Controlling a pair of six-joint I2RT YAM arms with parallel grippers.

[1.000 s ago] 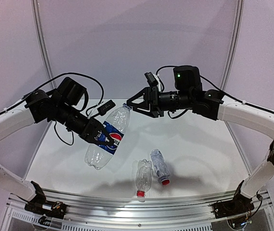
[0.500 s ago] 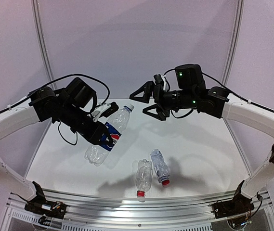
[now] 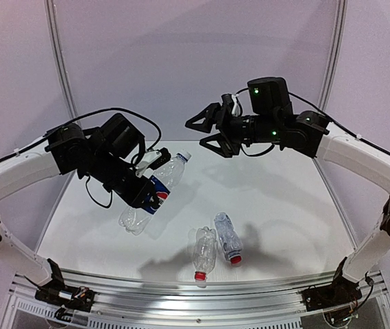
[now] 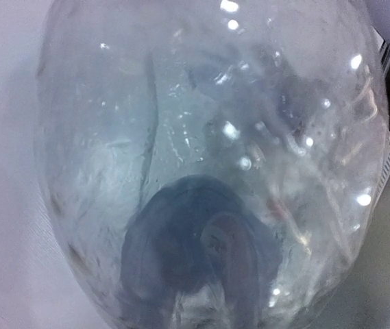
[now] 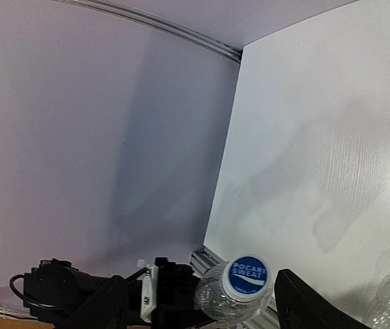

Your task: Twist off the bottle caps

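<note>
Step in hand, as judged: removal of the whitish cap [image 3: 184, 156] from the labelled bottle [image 3: 171, 171].

The left gripper [image 3: 147, 195] is clamped on the label band and holds the bottle off the table [image 3: 284, 205], tilted with its neck up and to the right. The right gripper [image 3: 203, 133] hangs empty with its jaws spread wide, up and right of the cap and apart from it. The right wrist view shows the cap [image 5: 248, 274] low in frame, roughly on the jaw line.

Recommended: advance along the neck axis, close squarely on the cap rim, then rotate while the left grip resists.

Two ribbed bottles [image 3: 204, 252] lie near centre, below the work, red caps [image 3: 200, 275] on and pointing toward the near edge. Nothing obstructs the approach.
</note>
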